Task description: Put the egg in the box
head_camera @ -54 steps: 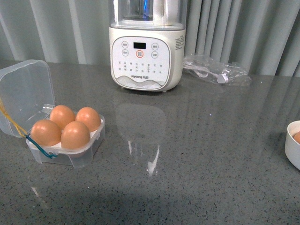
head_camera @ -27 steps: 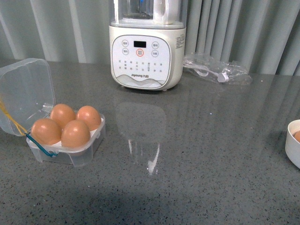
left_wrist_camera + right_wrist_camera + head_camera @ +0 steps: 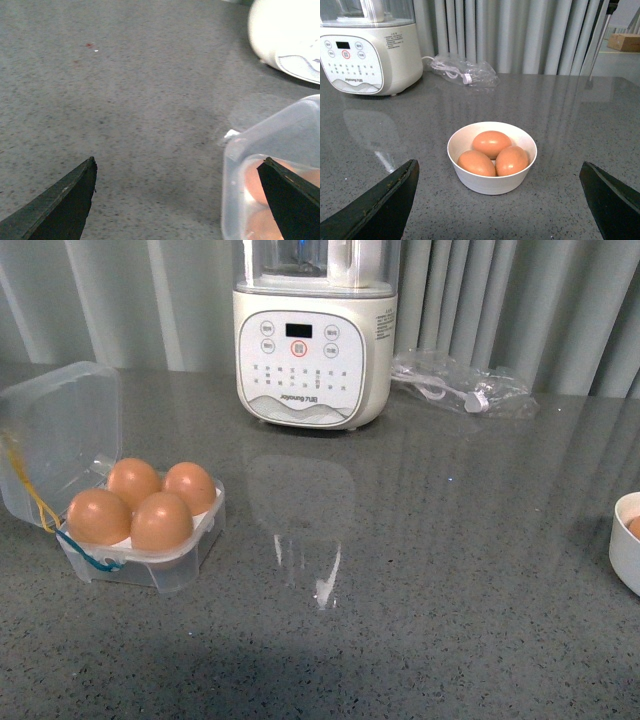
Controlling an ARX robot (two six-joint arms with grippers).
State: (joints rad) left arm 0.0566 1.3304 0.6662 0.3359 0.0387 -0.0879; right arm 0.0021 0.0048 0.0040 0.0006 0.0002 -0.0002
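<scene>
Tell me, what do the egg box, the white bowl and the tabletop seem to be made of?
Box: clear glossy plastic; you can see through its lid. Bowl: white, smooth, likely ceramic or plastic; cannot tell which. Tabletop: grey speckled polished stone or imitation; it mirrors the appliance.

Front view: the white bowl at the right edge is cut off, and I see only a sliver of orange inside it. The appliance loses its top at the upper edge. Left wrist camera: the box runs out of frame, and its eggs are blurred behind plastic. The left tool and right tool show me fingertips only.
</scene>
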